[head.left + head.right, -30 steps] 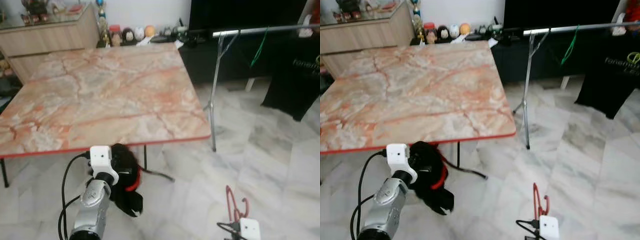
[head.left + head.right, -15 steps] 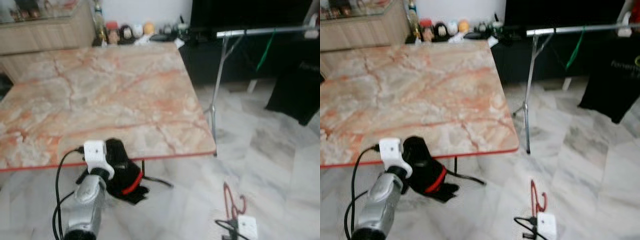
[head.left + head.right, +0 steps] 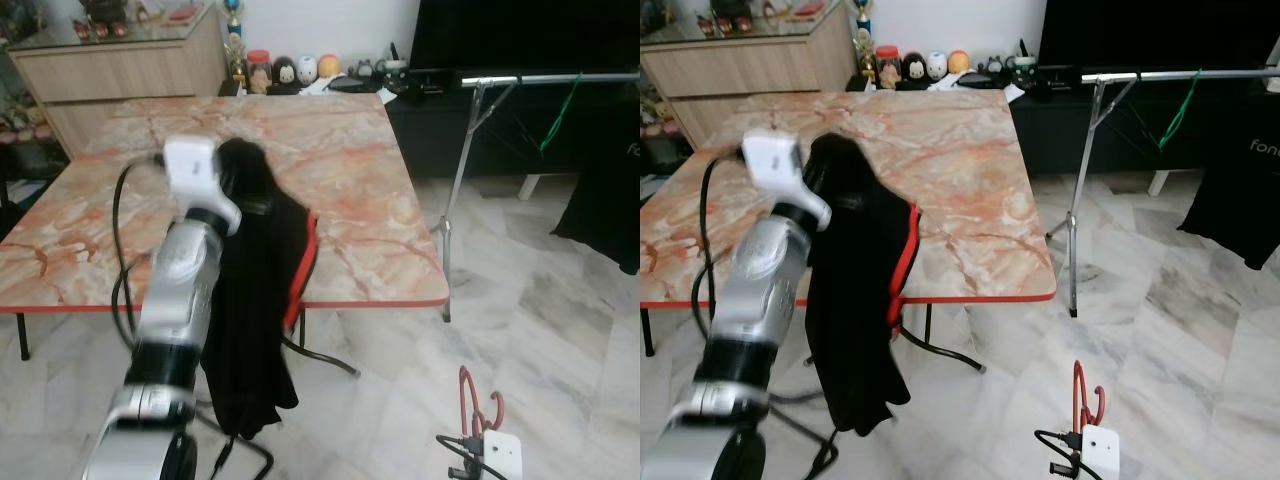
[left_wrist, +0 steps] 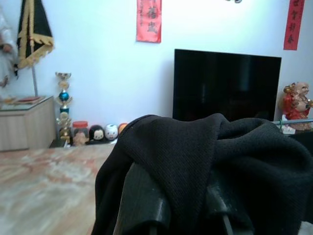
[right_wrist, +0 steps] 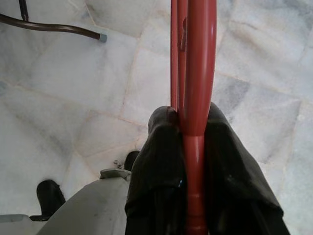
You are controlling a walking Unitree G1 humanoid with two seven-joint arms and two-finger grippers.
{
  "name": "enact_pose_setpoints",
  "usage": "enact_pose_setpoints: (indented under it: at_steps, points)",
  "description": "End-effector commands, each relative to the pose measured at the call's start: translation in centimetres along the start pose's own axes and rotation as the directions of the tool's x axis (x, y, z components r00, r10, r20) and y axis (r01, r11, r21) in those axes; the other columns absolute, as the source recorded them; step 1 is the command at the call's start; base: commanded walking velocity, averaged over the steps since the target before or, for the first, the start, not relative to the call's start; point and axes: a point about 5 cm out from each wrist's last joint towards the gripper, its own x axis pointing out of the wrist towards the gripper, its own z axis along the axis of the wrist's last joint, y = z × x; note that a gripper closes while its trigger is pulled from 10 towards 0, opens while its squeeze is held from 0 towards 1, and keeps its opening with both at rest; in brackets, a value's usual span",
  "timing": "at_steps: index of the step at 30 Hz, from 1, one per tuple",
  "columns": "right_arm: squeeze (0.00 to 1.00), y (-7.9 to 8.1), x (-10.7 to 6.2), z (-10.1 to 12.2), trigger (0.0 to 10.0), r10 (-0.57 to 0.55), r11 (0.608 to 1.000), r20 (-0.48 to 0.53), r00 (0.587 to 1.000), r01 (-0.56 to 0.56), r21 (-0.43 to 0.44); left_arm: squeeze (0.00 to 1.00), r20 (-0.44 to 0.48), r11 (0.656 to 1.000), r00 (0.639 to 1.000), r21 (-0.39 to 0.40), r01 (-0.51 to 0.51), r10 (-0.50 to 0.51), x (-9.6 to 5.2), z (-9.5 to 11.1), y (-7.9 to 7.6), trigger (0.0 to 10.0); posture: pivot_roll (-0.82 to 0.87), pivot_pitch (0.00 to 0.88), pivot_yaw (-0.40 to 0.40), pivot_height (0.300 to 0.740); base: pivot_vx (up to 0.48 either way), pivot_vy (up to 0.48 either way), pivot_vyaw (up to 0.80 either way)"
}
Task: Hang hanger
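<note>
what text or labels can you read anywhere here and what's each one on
"fon" (cut off by the picture edge): pale letters on the black shirt hanging at the rail.
Red scroll on the wall: dark characters, too blurred to read.
Second red scroll: characters also unreadable.
Nothing readable on the garment or red hanger.

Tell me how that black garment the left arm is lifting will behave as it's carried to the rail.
Probably floppy: the black garment hangs in loose folds from the left gripper. Likely light, bunched over the fingers. Its low hem may swing or snag the table.
</note>
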Motion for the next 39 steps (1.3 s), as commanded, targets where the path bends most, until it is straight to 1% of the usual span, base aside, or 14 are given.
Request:
enact_pose_setpoints:
  at_steps: [1, 3, 5, 10, 17, 25, 30, 35, 39]
  points:
    - [0.0, 0.2, 0.0, 0.1, 10.0, -0.001, 1.0, 0.005, 1.0, 0.001, 0.024, 0.0, 0.001, 1.0, 1.0, 0.002, -0.01, 0.01, 0.4, 0.1, 0.2, 10.0, -0.08, 0.0, 0.024, 0.74, 0.0, 0.0, 0.0]
    - [0.0, 0.2, 0.0, 0.1, 10.0, -0.002, 1.0, 0.006, 1.0, 0.002, 0.03, 0.0, -0.005, 1.0, 1.0, -0.005, -0.008, 0.008, 0.2, -0.2, 0.1, 10.0, -0.08, 0.0, 0.028, 0.74, 0.0, 0.0, 0.0]
    - [0.0, 0.2, 0.0, 0.1, 10.0, -0.004, 0.999, 0.005, 1.0, 0.004, 0.032, 0.0, -0.032, 1.0, 0.999, 0.004, -0.024, 0.024, -0.5, -1.0, 0.4, 10.0, -0.08, 0.0, 0.026, 0.74, 0.0, 0.0, 0.0]
    - [0.0, 0.2, 0.0, 0.1, 10.0, -0.006, 0.999, 0.005, 1.0, 0.006, 0.034, 0.0, -0.04, 0.999, 0.999, 0.002, -0.036, 0.037, -1.0, -1.1, 0.9, 10.0, -0.07, 0.0, 0.022, 0.74, 0.0, 0.0, 0.0]
    - [0.0, 0.2, 0.0, 0.1, 10.0, -0.001, 0.999, 0.007, 1.0, 0.001, 0.036, 0.0, -0.031, 0.999, 0.999, 0.011, -0.039, 0.039, -0.6, -0.7, 1.5, 10.0, -0.07, 0.0, 0.023, 0.74, 0.07, 0.0, 0.0]
    - [0.0, 0.3, 0.1, 0.2, 10.0, -0.001, 0.999, 0.009, 1.0, 0.001, 0.037, 0.0, -0.024, 1.0, 0.999, 0.006, -0.029, 0.029, -0.4, -0.6, 0.9, 10.0, -0.07, 0.0, 0.023, 0.74, 0.27, 0.0, 0.0]
    - [0.0, 0.3, 0.1, 0.3, 10.0, -0.003, 0.999, 0.01, 1.0, 0.002, 0.039, 0.0, -0.018, 1.0, 0.999, 0.007, -0.03, 0.03, 0.0, -0.3, 1.0, 10.0, -0.06, 0.0, 0.022, 0.74, 0.292, 0.0, 0.0]
    - [0.0, 0.3, 0.1, 0.3, 10.0, -0.001, 0.999, 0.011, 1.0, 0.0, 0.035, 0.0, -0.008, 0.999, 0.999, 0.003, -0.038, 0.038, 0.2, -0.1, 1.1, 10.0, -0.06, 0.0, 0.018, 0.74, 0.296, 0.0, 0.0]
    - [0.0, 0.2, 0.1, 0.3, 10.0, 0.0, 0.999, 0.01, 1.0, 0.0, 0.032, 0.0, 0.008, 0.999, 0.999, -0.001, -0.037, 0.037, 0.4, 0.4, 1.0, 10.0, -0.06, 0.0, 0.018, 0.74, 0.3, 0.0, 0.0]
